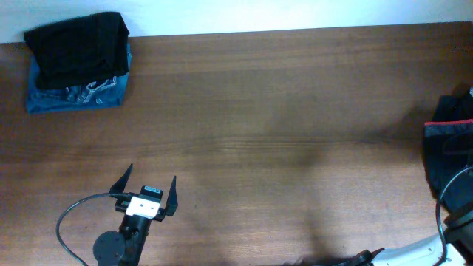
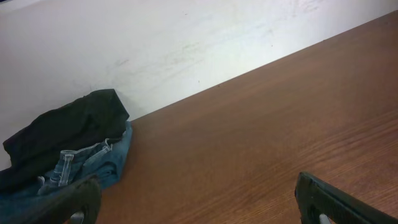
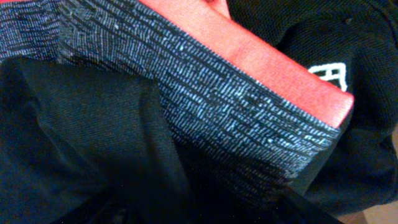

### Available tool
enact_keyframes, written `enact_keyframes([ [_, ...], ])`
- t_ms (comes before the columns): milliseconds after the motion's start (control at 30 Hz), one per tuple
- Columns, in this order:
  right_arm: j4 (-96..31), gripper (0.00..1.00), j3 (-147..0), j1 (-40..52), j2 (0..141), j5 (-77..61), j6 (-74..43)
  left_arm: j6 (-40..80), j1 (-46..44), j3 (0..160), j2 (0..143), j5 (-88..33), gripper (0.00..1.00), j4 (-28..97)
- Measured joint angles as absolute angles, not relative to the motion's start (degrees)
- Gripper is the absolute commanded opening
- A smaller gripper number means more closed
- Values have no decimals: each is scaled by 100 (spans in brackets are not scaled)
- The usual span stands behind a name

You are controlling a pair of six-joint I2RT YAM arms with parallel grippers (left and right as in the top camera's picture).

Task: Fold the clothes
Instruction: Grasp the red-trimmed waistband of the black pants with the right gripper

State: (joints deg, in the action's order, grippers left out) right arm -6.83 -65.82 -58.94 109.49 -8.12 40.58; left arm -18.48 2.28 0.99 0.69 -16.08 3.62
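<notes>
A folded black garment (image 1: 77, 48) lies on a folded blue garment with pale pattern (image 1: 74, 96) at the far left corner; both also show in the left wrist view, black (image 2: 62, 134) over blue (image 2: 93, 162). My left gripper (image 1: 150, 177) is open and empty above the bare table near the front left (image 2: 199, 202). A black garment with a grey waistband (image 3: 205, 106) edged red-orange (image 3: 249, 56) lies bunched at the right edge (image 1: 451, 148). It fills the right wrist view and hides my right fingers.
The brown wooden table (image 1: 281, 148) meets a white wall (image 2: 186, 43) at the back. My right arm's white link (image 1: 414, 251) and a cable (image 1: 443, 199) sit at the front right corner. A cable (image 1: 70, 214) loops by the left arm.
</notes>
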Motion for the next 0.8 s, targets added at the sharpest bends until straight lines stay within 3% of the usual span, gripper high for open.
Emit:
enact_keyframes([
  [133,-696,43,-6582,-5894,10949,-812,4023,-1848,228,99,69,-1610,99,362],
  [300,-703,4,-6582,-5894,10921,-814,3874,-1848,228,99,69,-1610,99,362],
  [800,-679,4,-6582,-5894,10082,-1389,2853,-1848,228,99,69,-1610,99,362],
])
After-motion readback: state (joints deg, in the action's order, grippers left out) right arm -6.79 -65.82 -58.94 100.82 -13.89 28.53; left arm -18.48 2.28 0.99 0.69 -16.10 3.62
